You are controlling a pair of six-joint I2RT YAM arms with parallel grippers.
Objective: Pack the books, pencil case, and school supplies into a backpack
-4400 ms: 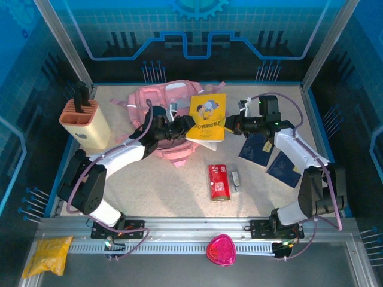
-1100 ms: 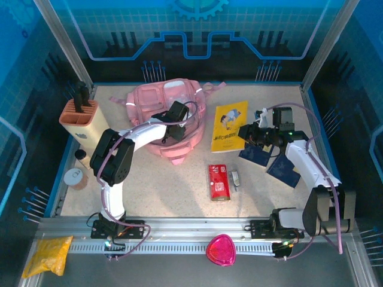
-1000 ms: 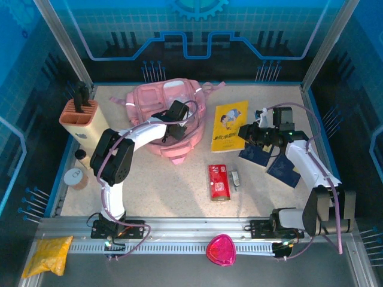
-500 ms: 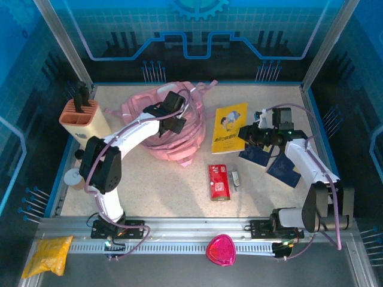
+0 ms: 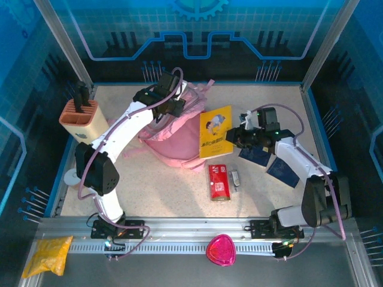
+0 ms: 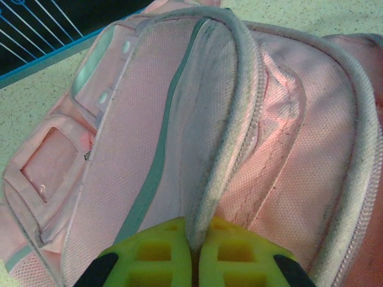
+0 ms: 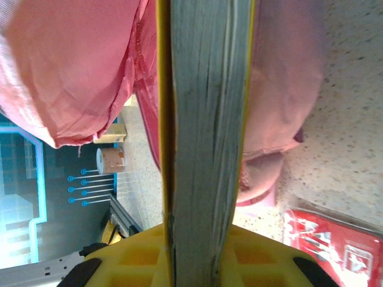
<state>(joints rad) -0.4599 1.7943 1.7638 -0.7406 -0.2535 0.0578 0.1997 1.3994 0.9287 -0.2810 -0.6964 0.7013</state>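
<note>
The pink backpack (image 5: 173, 134) lies at the back left of the table. My left gripper (image 5: 170, 99) is shut on its grey zip rim (image 6: 221, 155) and holds the flap up, pulling the mouth open. My right gripper (image 5: 235, 136) is shut on the yellow book (image 5: 215, 131), which is tilted up next to the backpack's right side. In the right wrist view the book (image 7: 206, 119) is edge-on between the fingers with the backpack (image 7: 78, 72) behind it. Two navy books (image 5: 257, 156) lie under the right arm. The red pencil case (image 5: 219, 182) and a small grey-white piece (image 5: 235, 177) lie mid-table.
A beige knife block (image 5: 84, 122) stands at the far left, with a tape roll (image 5: 72, 176) nearer the left edge. On the front rail outside the table lie a pink heart-shaped thing (image 5: 220, 250) and a yellow plastic bag (image 5: 48, 254).
My left gripper has risen and moved back with the backpack's rim, stretching the bag open. My right gripper has come down a little and holds the yellow book next to the backpack.
</note>
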